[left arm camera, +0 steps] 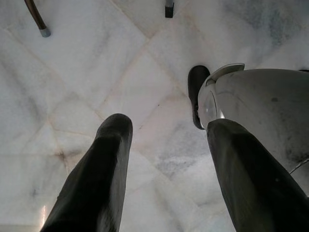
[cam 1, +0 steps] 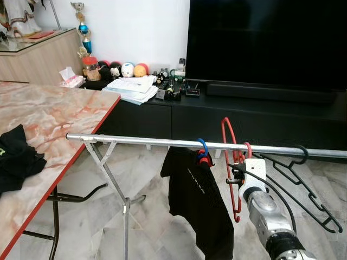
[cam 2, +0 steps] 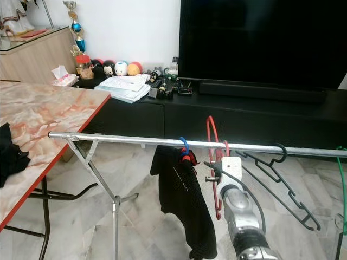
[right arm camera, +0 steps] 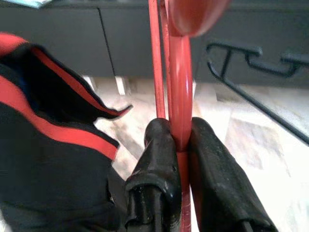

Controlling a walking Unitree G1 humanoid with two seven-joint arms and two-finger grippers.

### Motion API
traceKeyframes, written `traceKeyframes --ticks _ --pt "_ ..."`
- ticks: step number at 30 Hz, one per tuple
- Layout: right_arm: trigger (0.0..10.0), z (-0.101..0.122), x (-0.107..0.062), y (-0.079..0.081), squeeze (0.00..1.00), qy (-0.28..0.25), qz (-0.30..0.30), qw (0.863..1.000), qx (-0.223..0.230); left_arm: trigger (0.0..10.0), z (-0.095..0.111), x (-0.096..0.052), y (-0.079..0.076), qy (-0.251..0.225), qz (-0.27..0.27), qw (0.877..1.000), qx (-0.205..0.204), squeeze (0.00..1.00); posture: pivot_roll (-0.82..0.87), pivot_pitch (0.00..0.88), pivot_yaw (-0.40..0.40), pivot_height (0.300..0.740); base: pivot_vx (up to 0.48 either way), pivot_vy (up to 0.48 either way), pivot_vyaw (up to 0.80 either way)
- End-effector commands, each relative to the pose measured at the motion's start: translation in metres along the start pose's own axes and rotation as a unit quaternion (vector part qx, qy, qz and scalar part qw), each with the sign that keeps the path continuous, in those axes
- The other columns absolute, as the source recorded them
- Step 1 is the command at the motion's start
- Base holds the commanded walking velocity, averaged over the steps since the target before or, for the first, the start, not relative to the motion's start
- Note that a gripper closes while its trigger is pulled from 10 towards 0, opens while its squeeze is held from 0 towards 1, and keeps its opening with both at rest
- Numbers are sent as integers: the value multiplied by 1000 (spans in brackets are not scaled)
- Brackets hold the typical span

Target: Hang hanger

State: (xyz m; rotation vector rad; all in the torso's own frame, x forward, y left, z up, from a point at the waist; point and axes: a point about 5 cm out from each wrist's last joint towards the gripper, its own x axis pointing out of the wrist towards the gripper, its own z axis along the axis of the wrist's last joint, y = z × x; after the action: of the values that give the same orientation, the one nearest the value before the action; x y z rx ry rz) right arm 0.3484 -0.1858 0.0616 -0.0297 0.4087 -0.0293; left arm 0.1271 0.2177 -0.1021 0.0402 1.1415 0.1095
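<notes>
Red hanger (cam 1: 232,162) hooked over the rail (cam 1: 135,141), between black shirt (cam 1: 198,195) at left and black hanger (cam 1: 303,184) at right; right pincer (right arm camera: 179,145) clenched on its bar. Left pincer (left arm camera: 164,159) released, over bare floor (left arm camera: 72,72).

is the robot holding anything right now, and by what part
Yes. The right claw is shut on the red hanger, pinching its frame below the hook at the rail. The left claw is open, holding nothing.
</notes>
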Motion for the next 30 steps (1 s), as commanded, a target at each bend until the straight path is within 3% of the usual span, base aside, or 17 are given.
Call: traceKeyframes --ticks 1,8,22,26,30 --pt "10000 5 2 1 0 8 -9 1000 23 10000 -1 0 1 4 0 1000 10 0 36 0 20 740 0 0 0" --pt "10000 7 5 -4 0 32 -32 997 68 10000 -4 -1 4 8 4 1000 9 0 56 0 20 740 0 0 0" --pt "10000 9 7 -9 0 58 -29 992 111 10000 -6 -1 7 12 5 1000 16 0 78 0 19 740 0 0 0" --pt "10000 14 8 -10 0 54 -19 994 91 10000 -6 -1 7 12 7 1000 14 0 88 0 17 740 0 0 0" --pt "10000 22 9 -8 0 44 4 998 43 10000 -6 -1 8 11 10 1000 12 0 95 0 15 740 0 0 0"
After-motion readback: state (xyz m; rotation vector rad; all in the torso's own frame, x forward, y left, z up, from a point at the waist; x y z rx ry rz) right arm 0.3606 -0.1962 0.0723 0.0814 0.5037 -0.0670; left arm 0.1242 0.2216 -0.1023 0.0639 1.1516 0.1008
